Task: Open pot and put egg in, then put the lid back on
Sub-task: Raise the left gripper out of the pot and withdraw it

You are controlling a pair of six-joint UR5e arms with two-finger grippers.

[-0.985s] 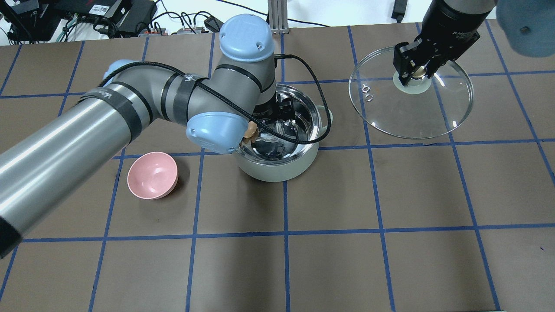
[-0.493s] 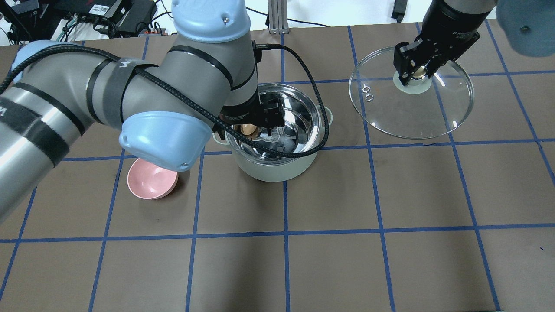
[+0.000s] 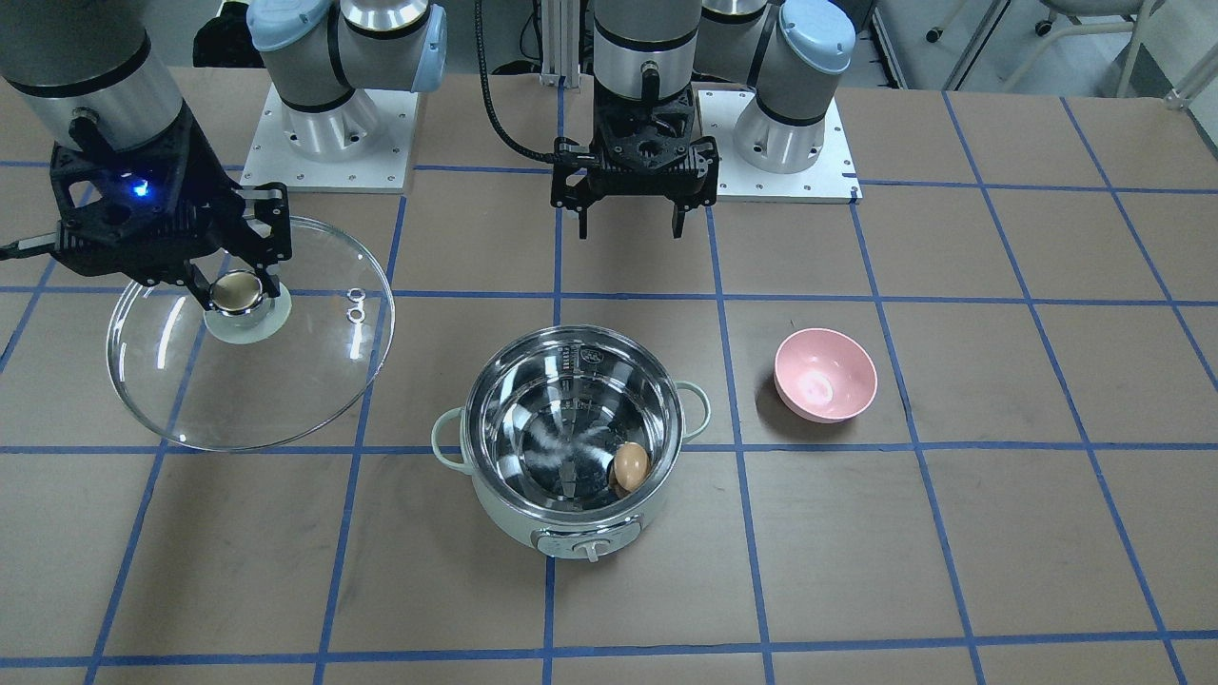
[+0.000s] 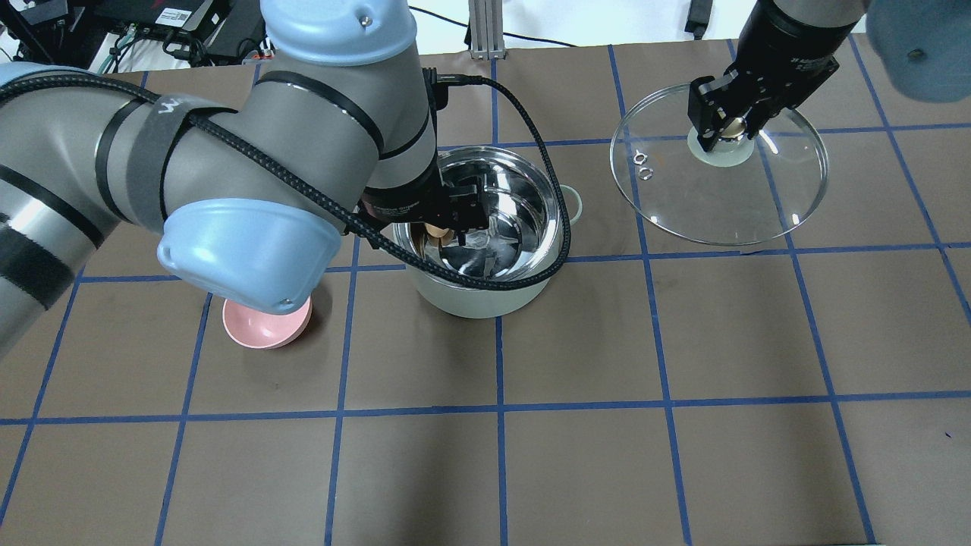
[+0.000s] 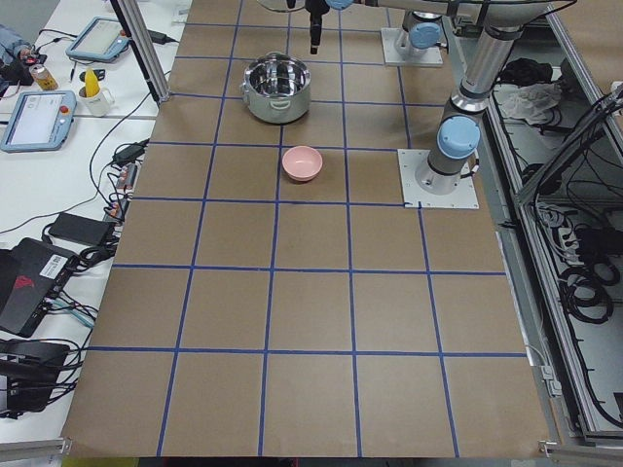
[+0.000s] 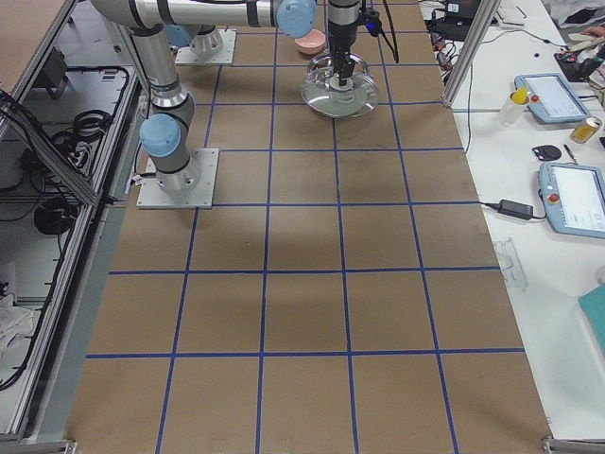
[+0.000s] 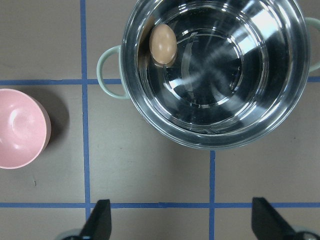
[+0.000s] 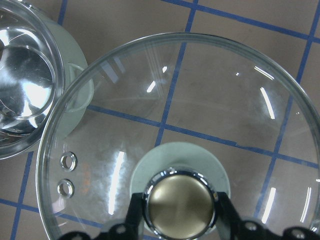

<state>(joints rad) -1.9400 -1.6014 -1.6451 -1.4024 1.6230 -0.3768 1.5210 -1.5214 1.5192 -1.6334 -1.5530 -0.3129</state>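
Now my right pincer (image 3: 238, 290) is clamped on the knob (image 8: 179, 204) of the lid (image 3: 276, 381), well off to the right of the pot (image 3: 504, 514), so the pot lies to that pincer's left. The egg (image 3: 630, 465) lies inside the pot, against the wall on my left side. My left pincer (image 3: 632, 231) hangs spread and empty above the tabletop (image 3: 856, 571), nearer my base than the pot. The markings inside the pot are too small to read.

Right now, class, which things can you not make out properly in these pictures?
- Overhead view: the left arm covers most of the egg and part of the pot.
- Left wrist view: the bottom edge cuts off most of the left pincer.
- Front view: whether the lid touches the table is unclear.
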